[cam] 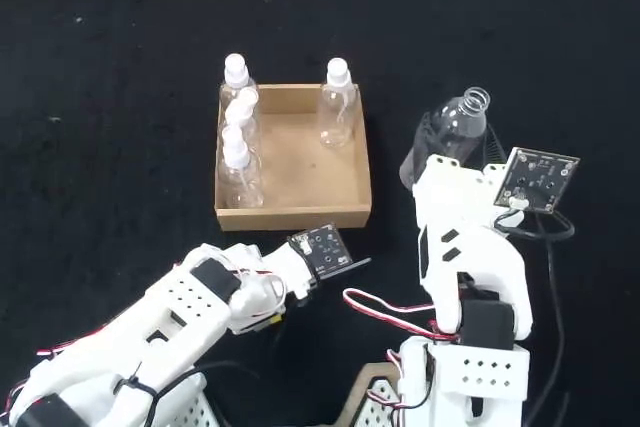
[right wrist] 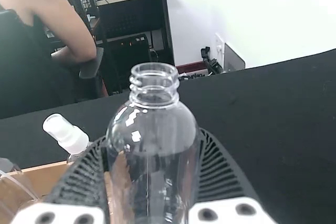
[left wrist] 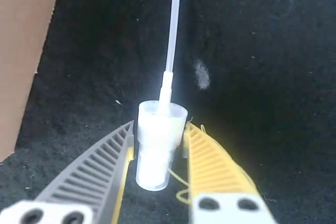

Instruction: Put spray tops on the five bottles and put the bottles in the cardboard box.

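Left pincer [left wrist: 160, 129] clamps spray top [left wrist: 155, 156]; right pincer [right wrist: 151, 142] clamps uncapped bottle [right wrist: 152, 161].

Left arm [cam: 170, 327] is lying low and stretching forward across the table, with the left gripper [left wrist: 158, 127] pinching a spray top [left wrist: 156, 153] between both fingers. Right arm [cam: 470, 267] is reaching forward, the right gripper [right wrist: 152, 141] clasping an uncapped bottle [right wrist: 152, 114] upright.

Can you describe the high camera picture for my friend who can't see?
A cardboard box on a black table holds four bottles with white spray tops. Beside it the right gripper holds a fifth bottle with no top, and the left arm rests near the box's front wall.
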{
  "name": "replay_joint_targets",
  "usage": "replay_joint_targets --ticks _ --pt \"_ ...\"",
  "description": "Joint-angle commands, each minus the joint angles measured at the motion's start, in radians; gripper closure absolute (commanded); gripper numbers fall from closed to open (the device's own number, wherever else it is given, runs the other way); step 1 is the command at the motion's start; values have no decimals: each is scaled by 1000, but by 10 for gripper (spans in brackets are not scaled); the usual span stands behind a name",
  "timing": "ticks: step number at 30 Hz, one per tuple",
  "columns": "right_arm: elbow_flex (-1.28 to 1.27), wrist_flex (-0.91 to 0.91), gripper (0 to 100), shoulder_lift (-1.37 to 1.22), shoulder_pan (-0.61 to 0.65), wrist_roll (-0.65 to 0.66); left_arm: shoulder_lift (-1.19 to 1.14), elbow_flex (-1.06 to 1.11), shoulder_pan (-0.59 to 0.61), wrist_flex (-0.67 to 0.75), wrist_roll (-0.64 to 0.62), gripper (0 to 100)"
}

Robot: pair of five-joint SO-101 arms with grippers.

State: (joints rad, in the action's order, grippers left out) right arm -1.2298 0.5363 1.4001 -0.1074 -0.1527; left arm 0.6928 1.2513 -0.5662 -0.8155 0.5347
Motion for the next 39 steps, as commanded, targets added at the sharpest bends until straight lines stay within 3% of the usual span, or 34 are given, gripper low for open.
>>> replay_joint_targets --ticks 1,5,11,15,24,32,39 --pt "5 -38 988 24 -18 -8 9 2 -4 6 8 928" --pt "5 -34 988 24 -18 -8 11 -24 -4 -61 12 939" --pt "5 -37 988 24 -18 -8 11 -157 -4 -304 15 970" --pt "5 -34 988 24 -18 -8 11 -151 -2 -322 83 970" --pt "5 -34 988 24 -18 -8 11 -156 8 -339 92 970" --pt "1 -32 988 24 -18 -8 11 -321 8 -631 138 970" --pt "-7 -40 988 24 -18 -8 51 -367 124 -698 210 970"
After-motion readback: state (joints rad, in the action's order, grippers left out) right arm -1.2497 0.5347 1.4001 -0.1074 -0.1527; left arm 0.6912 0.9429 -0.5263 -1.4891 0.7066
